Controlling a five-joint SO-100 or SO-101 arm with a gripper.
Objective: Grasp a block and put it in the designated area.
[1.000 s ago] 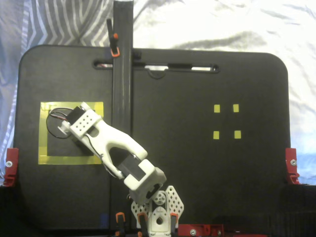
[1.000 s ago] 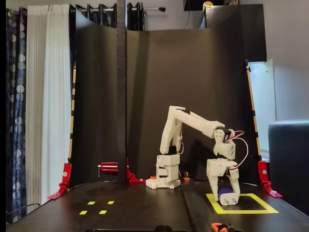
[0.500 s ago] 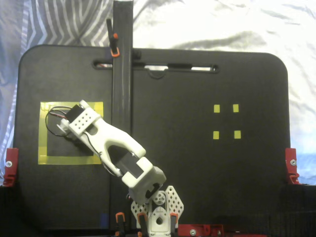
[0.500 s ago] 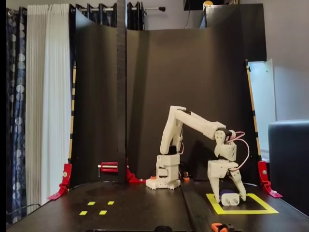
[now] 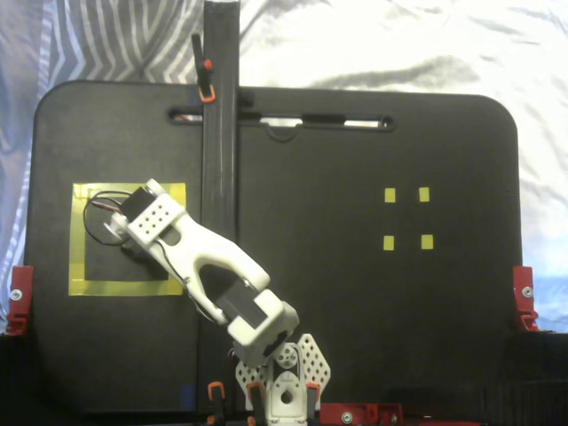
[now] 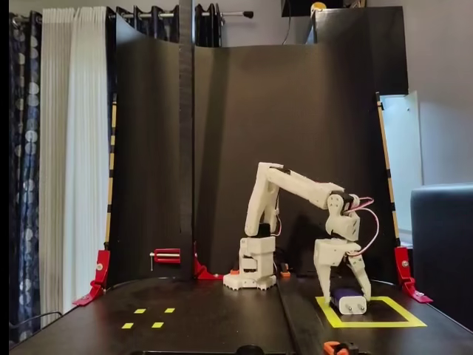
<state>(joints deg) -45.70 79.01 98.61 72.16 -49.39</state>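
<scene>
In the side-on fixed view, the block [image 6: 347, 301] is seen lying inside the designated area [image 6: 399, 323], near its 9 o'clock edge. The gripper [image 6: 343, 283] is spread, released, just above it. A light, rigid, smooth body is judged; the flat sides would be gripped, away from the prongs.

I have one fixed view looking straight down on the whole board [image 5: 355, 337]; another sits low at table height, facing the arm [image 6: 295, 188] head-on from well back; both share the yellow square [image 5: 80, 240].
</scene>
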